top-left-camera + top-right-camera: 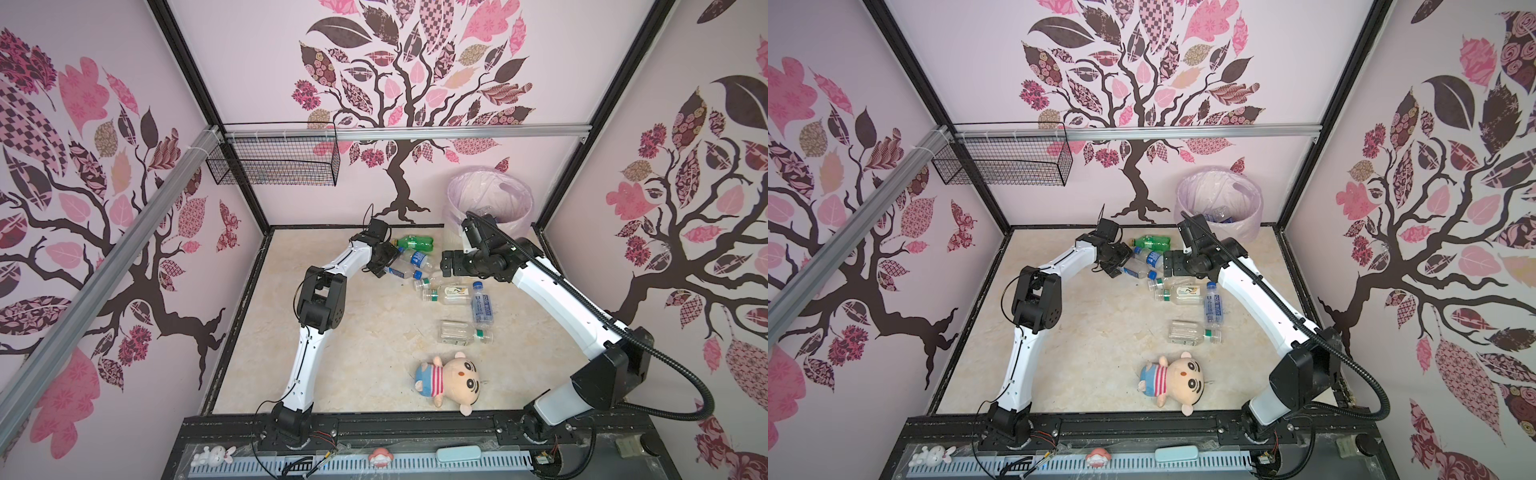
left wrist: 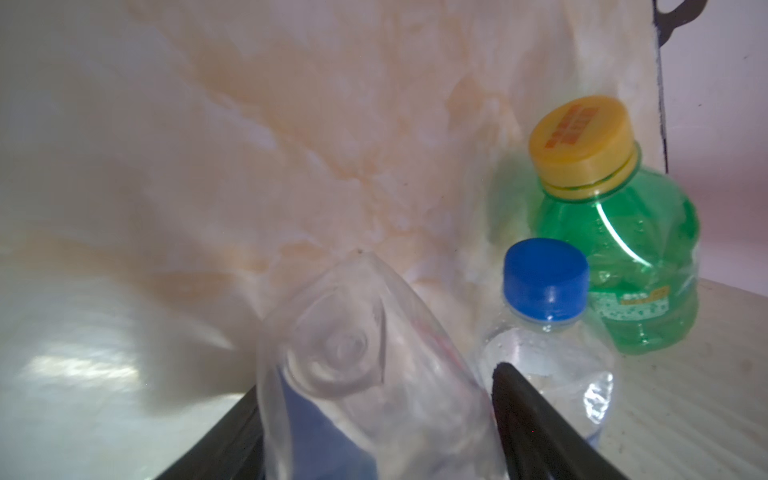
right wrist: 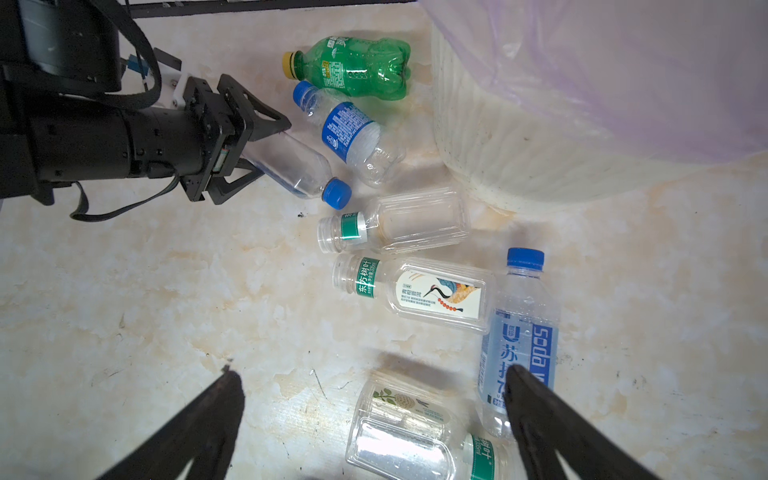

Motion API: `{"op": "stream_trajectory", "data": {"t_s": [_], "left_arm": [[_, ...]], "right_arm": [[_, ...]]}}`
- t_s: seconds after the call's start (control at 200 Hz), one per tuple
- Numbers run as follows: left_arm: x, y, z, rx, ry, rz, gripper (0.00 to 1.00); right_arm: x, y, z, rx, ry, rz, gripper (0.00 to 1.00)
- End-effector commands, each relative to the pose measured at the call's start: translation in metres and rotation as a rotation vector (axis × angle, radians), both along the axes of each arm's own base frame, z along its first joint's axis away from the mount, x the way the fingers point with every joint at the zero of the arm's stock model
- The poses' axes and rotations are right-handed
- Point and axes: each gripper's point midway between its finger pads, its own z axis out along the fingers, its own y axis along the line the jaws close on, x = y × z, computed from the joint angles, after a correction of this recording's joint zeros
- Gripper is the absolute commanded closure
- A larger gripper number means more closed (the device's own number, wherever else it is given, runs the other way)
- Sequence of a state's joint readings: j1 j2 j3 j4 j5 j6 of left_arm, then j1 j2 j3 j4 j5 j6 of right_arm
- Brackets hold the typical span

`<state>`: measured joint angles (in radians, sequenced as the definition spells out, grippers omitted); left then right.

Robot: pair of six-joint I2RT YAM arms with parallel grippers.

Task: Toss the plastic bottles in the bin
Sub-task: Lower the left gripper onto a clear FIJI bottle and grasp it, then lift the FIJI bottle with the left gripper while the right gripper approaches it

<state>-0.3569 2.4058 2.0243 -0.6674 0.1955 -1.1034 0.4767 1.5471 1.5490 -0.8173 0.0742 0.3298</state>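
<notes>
My left gripper (image 1: 384, 259) (image 2: 376, 380) (image 3: 272, 149) is open around the base end of a clear bottle with a blue cap (image 3: 291, 166) (image 2: 353, 374) lying on the floor. Beside it lie a green bottle with a yellow cap (image 3: 357, 68) (image 2: 623, 257) and a blue-labelled bottle (image 3: 349, 133) (image 2: 544, 291). My right gripper (image 1: 446, 264) (image 3: 372, 376) hangs open and empty over several more clear bottles (image 3: 419, 295), a pale blue soda bottle (image 3: 519, 345) among them. The bin (image 1: 515, 216) (image 3: 519, 158) stands at the back right behind the right gripper, with bottles inside (image 1: 1219, 216).
A plush doll in a striped shirt (image 1: 451, 380) lies near the front edge. A black wire basket (image 1: 274, 162) hangs on the back rail at the left. Patterned walls close in the floor on three sides.
</notes>
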Motion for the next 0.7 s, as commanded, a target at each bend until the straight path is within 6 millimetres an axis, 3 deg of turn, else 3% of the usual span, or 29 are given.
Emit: {"op": "stream_trajectory", "data": {"t_s": [0.0,0.44,0.695], "left_arm": [[-0.013,0.012,0.013,0.02,-0.014,-0.001,0.25],[-0.072,0.035,0.022,0.06,0.032,-0.056,0.34],[-0.114,0.068,0.022,0.113,0.065,-0.076,0.35]], "right_arm": [[-0.01,-0.002,0.022,0.031,-0.048,0.004,0.0],[-0.029,-0.005,0.026,0.098,-0.045,-0.013,0.0],[-0.043,-0.004,0.011,0.109,-0.016,-0.02,0.0]]}}
